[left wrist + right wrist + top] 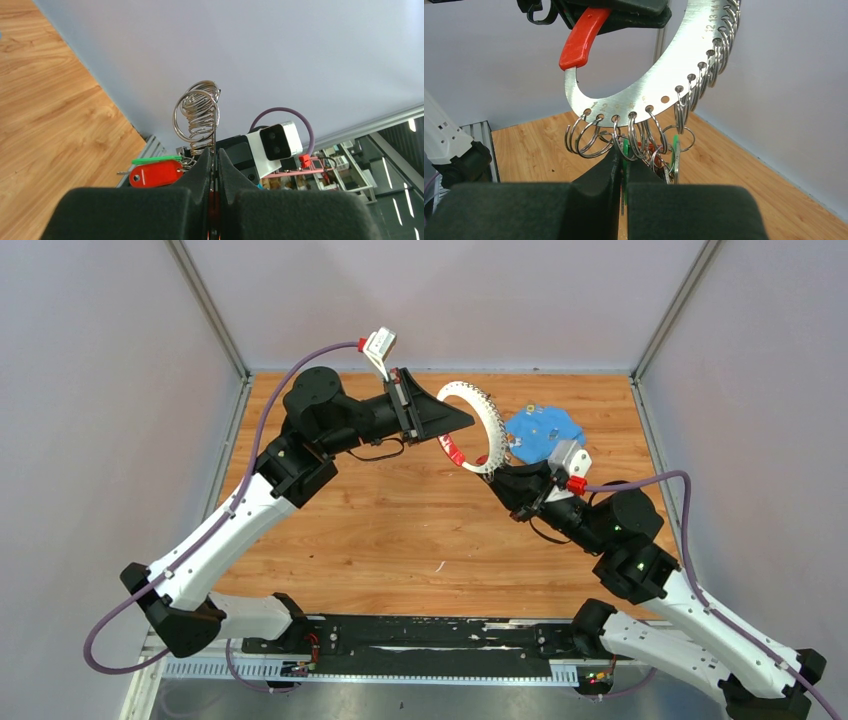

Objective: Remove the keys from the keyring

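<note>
The keyring (487, 412) is a flat silvery crescent with numbered holes and a red sleeve (452, 449), held up in the air over the back of the table. My left gripper (456, 424) is shut on its sleeved end; red shows between the jaws in the left wrist view (214, 156). Several small split rings (589, 134) hang from the holes with the keys (674, 159) bunched below. My right gripper (623, 164) is shut on a green-headed key (626, 149) under the ring. A red tag (156, 173) and a green tag (156, 160) hang beside the left fingers.
A blue flat piece (546, 432) lies on the wooden table (400, 530) at the back right, just behind the right gripper (507, 472). Grey walls enclose the table on three sides. The arms' base rail (420, 640) runs along the near edge.
</note>
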Robot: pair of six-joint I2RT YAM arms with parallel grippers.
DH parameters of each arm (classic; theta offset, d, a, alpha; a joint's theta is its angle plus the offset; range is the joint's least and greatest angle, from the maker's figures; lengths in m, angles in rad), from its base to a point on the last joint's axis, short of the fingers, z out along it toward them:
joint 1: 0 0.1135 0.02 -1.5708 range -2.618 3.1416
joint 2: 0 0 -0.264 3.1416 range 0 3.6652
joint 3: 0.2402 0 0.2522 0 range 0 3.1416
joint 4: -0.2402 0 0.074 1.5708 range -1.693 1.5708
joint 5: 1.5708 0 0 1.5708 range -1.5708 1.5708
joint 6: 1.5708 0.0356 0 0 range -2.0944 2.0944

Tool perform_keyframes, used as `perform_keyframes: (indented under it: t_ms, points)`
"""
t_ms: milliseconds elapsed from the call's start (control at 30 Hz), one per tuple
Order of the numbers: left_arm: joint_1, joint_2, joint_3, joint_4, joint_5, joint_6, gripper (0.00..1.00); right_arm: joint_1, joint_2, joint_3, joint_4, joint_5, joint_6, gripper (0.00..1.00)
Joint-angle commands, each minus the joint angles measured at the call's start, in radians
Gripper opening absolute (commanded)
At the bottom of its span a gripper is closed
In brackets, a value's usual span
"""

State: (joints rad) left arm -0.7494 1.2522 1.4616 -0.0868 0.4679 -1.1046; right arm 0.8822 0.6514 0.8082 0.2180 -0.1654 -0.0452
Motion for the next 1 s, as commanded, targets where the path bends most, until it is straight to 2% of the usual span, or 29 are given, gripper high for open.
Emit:
perform_keyframes:
  t_ms: [0, 967]
  points:
    - [0.005, 0.008, 0.021, 0.035, 0.038, -0.023, 0.0, 0.017, -0.015, -0.012, 0.051, -0.017, -0.026, 0.01]
    - [0.024, 0.045, 0.061, 0.035, 0.141, -0.025, 0.0, 0.023, -0.021, 0.01, 0.012, -0.085, -0.061, 0.01]
